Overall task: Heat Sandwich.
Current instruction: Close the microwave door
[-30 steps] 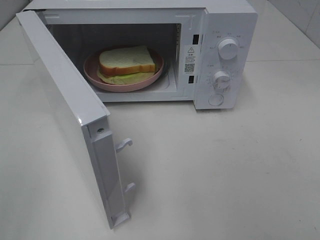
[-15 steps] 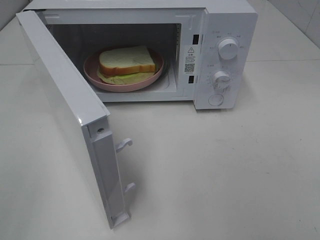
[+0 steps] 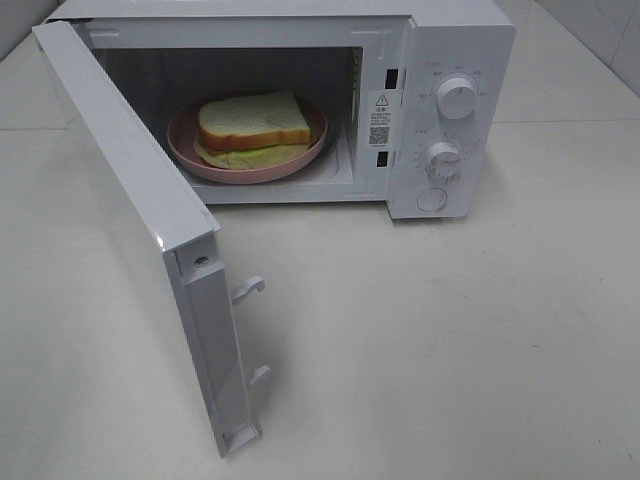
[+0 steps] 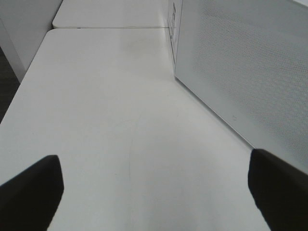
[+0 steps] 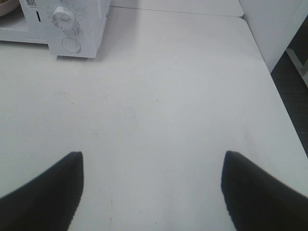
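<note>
While the left gripper (image 4: pixel 154 187) and right gripper (image 5: pixel 152 183) gape empty, the sandwich (image 3: pixel 252 120) sits on a plate (image 3: pixel 181 143) in the open microwave (image 3: pixel 465 40).

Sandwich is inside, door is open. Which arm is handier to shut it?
Probably the left: the left claw, open, sits right beside the swung-out door. The right claw faces the dials instead.

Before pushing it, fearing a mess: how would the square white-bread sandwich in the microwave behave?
Probably soft: the square white-bread sandwich is bread over green lettuce. Likely light, so it may slide on the smooth round pink plate.
</note>
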Controlling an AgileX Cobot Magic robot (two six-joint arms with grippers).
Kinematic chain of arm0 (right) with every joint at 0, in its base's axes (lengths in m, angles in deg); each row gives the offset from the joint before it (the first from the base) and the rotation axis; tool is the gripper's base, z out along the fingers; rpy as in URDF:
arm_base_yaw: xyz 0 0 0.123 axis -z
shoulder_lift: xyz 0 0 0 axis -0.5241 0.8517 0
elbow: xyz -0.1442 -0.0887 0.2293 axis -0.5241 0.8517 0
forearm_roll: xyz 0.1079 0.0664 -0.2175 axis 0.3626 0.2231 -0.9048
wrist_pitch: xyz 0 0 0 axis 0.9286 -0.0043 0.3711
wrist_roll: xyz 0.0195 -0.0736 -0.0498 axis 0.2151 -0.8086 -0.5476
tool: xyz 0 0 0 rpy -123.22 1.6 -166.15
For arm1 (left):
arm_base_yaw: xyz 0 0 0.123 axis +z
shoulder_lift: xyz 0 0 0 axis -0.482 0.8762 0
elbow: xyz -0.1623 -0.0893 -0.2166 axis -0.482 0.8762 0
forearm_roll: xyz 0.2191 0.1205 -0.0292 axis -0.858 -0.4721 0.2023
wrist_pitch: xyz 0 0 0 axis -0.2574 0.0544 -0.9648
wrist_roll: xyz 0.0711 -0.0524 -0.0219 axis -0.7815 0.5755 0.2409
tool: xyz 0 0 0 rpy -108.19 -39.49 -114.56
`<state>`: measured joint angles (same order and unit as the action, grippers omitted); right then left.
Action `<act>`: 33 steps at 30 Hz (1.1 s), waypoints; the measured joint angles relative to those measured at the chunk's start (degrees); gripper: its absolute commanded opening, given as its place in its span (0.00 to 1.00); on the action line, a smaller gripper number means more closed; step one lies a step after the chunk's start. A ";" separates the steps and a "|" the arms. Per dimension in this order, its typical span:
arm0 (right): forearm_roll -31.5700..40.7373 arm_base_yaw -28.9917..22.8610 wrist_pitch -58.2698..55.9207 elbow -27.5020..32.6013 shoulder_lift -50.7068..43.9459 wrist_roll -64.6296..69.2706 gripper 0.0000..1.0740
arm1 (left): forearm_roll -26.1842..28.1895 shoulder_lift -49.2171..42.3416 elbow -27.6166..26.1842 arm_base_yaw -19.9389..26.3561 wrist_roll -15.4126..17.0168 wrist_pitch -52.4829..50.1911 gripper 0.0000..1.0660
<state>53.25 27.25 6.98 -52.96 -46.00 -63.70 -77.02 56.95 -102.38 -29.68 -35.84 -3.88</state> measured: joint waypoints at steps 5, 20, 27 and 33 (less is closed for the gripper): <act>0.00 0.00 0.00 0.00 0.00 0.00 0.71 | 0.00 0.00 0.00 0.00 0.00 0.00 0.92; 0.00 0.00 0.00 0.00 0.00 0.00 0.71 | 1.89 5.33 -1.49 0.00 0.00 -4.30 0.87; 0.00 0.00 0.00 0.00 0.00 0.00 0.71 | 3.55 13.35 -1.49 0.00 0.00 -9.17 0.56; 0.00 0.00 0.00 0.00 0.00 0.00 0.71 | 4.18 19.60 -1.49 0.00 0.00 -12.89 0.30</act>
<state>53.25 27.25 6.98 -52.96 -46.00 -63.70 -72.84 76.55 -103.87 -29.68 -35.84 -16.77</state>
